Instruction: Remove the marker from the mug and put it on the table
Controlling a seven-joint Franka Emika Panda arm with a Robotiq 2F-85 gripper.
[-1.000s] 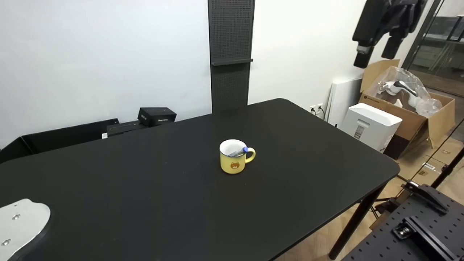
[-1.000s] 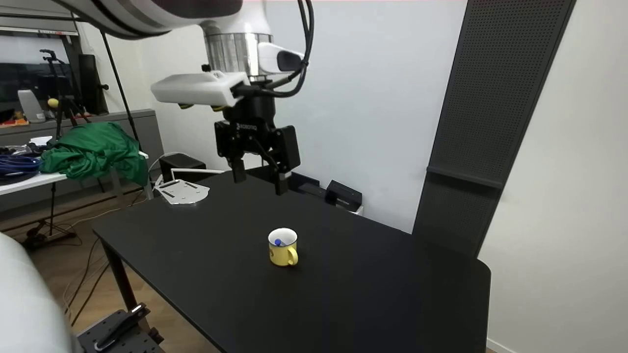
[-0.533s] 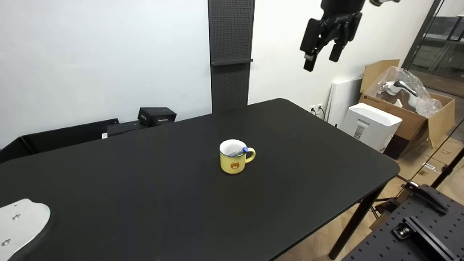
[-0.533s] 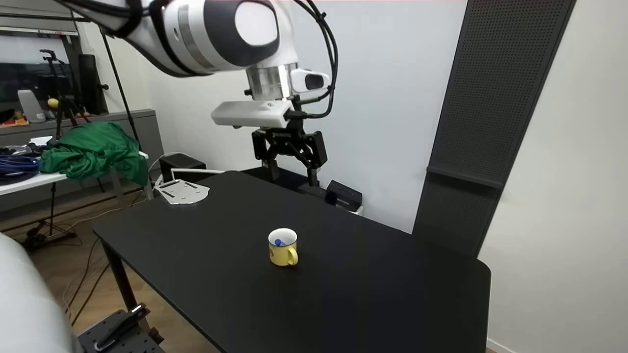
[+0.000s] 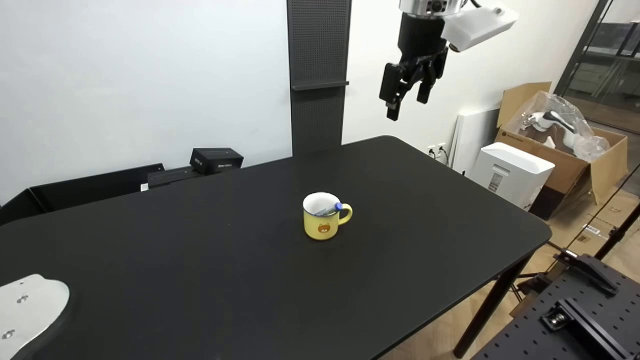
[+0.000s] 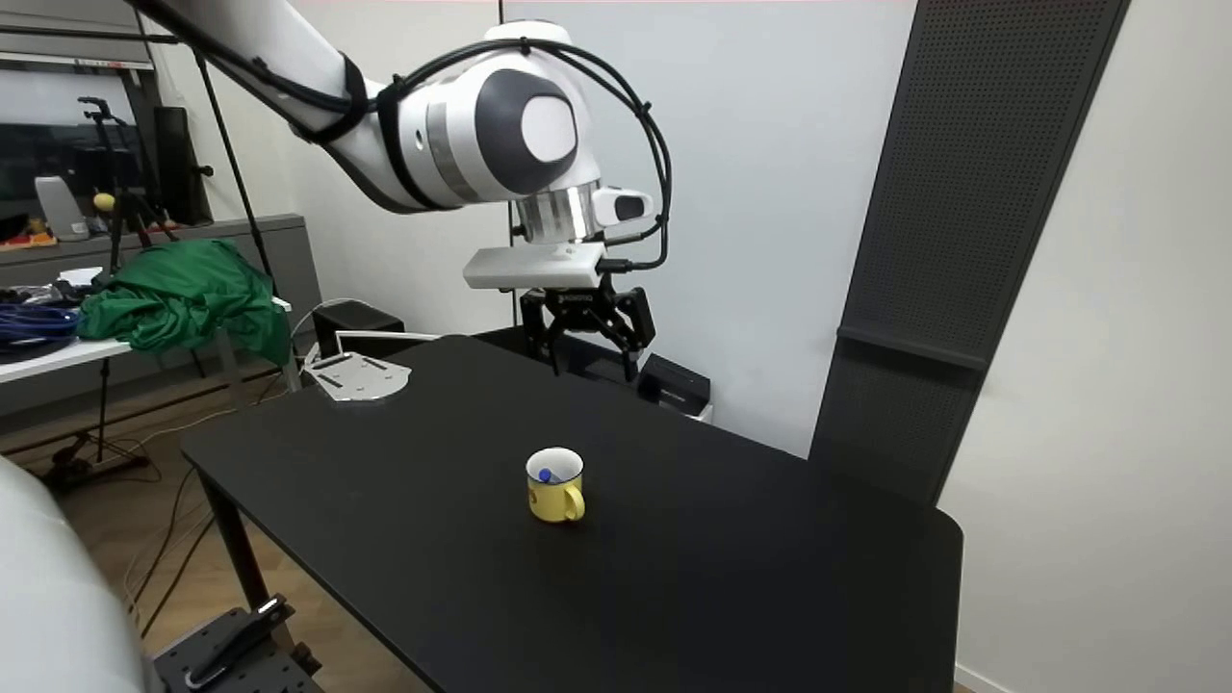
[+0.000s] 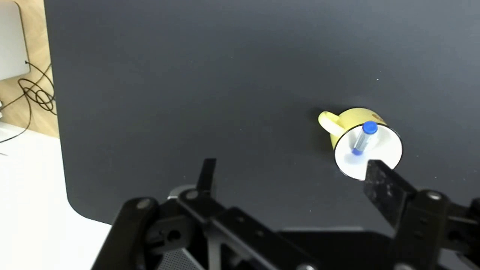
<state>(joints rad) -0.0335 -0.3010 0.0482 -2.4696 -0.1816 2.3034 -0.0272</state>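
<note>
Black table [image 5: 425,210], 1 yellow mug [image 5: 316,227], upright

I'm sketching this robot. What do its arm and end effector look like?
The arm is white with a dark grey joint cover, a silvery wrist band and black cables tied along it. The end effector is black, with two jointed fingers and pale lettering.

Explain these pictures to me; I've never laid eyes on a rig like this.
The machine is a white robot arm ending in a black two-fingered tool. Both exterior views are taken from outside the robot; the wrist view is taken from its wrist, looking past the tool at the black table. On that table stands a yellow mug, white inside, with a marker leaning in it, blue at both ends. A pale plate shows at the table's edge. The tool is open and holds nothing. It hangs clear of the mug, though the two overlap in the wrist view.
</note>
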